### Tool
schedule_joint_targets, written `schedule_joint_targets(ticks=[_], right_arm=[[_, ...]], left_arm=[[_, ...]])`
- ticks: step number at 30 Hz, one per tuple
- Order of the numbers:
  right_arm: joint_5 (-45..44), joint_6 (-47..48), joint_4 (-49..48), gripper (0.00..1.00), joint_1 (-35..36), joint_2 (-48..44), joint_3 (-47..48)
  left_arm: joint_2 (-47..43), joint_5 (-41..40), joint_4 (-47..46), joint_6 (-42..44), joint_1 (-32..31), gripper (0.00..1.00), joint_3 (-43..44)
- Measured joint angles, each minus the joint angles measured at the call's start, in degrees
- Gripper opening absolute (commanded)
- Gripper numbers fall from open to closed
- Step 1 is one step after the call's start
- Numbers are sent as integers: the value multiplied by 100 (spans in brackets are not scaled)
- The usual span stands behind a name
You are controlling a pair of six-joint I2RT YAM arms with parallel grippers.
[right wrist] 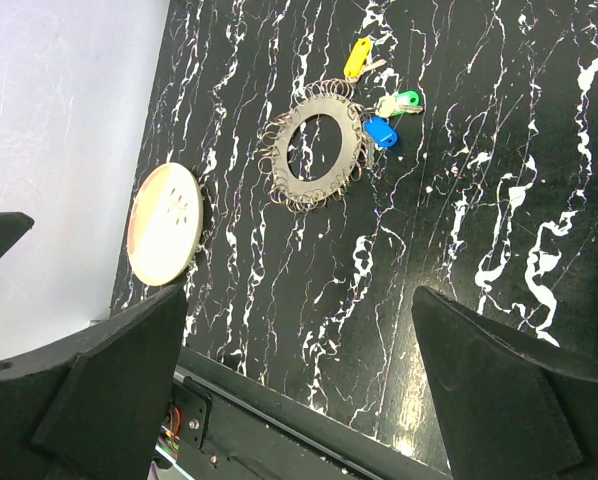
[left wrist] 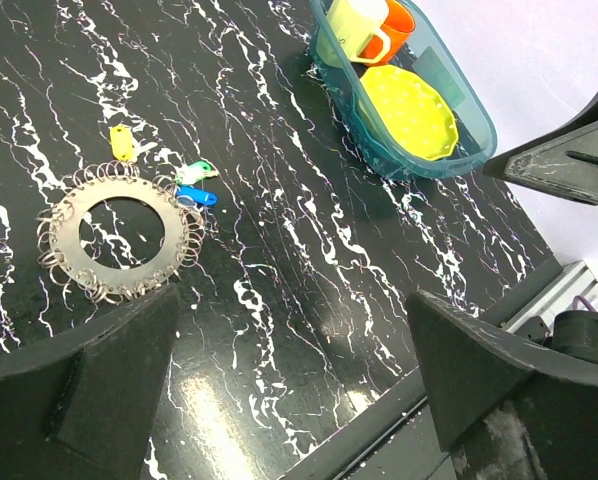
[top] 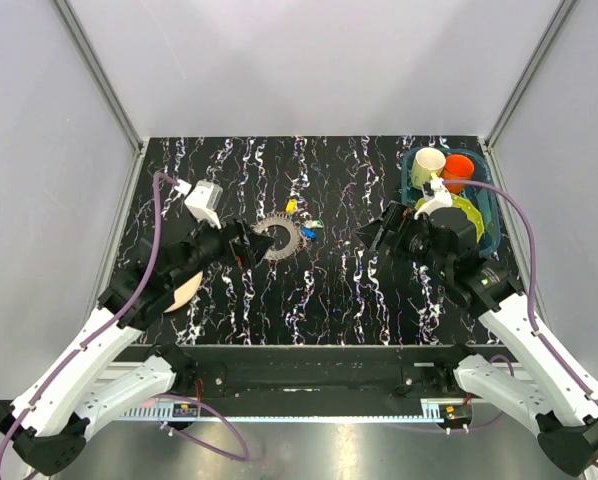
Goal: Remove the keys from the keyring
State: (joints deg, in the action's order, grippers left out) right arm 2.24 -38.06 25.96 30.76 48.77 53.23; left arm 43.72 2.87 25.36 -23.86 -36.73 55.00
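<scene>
Currently, the keyring (top: 279, 238) lies flat on the table (top: 339, 300), with the keys (top: 305, 222) at its far-right edge. The left gripper (top: 245, 246), fingers spread, sits just left of the keyring. The right gripper (top: 372, 230), likewise spread, stands well right of it.

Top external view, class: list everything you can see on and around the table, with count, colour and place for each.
keyring: one, silver-grey, middle of the table
keys: three, yellow, green and blue, at the keyring's far-right edge
disc: one, pale pink, near left, partly under the left arm
bin: one, teal, far right corner
mug: one, cream, in the bin
cup: one, orange, in the bin
plate: one, yellow-green, dotted, in the bin
table: one, black with white veins
left gripper: one, black, open, left of the keyring
right gripper: one, black, open, right of the keys
</scene>
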Motion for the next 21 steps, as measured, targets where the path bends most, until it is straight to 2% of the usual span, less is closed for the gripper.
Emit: schedule_joint_targets(ticks=[4, 7, 10, 12, 15, 21], right_arm=[[2, -4, -4, 100, 0, -2, 0], [7, -20, -48, 100, 0, -2, 0], [26, -22, -131, 100, 0, -20, -7], [31, -15, -249, 100, 0, -74, -83], [13, 11, -374, 100, 0, -168, -267], [-83, 55, -385, 100, 0, -321, -531]], left_arm=[[-4, -74, -22, -24, 0, 99, -22], [-7, -297, -46, -98, 0, 91, -31], [79, -798, -48, -214, -2, 74, -31], [201, -1228, 9, -365, 2, 72, -4], [671, -1993, 313, -699, 70, 72, 256], [2564, -2717, 968, -1685, 262, 69, 1591]])
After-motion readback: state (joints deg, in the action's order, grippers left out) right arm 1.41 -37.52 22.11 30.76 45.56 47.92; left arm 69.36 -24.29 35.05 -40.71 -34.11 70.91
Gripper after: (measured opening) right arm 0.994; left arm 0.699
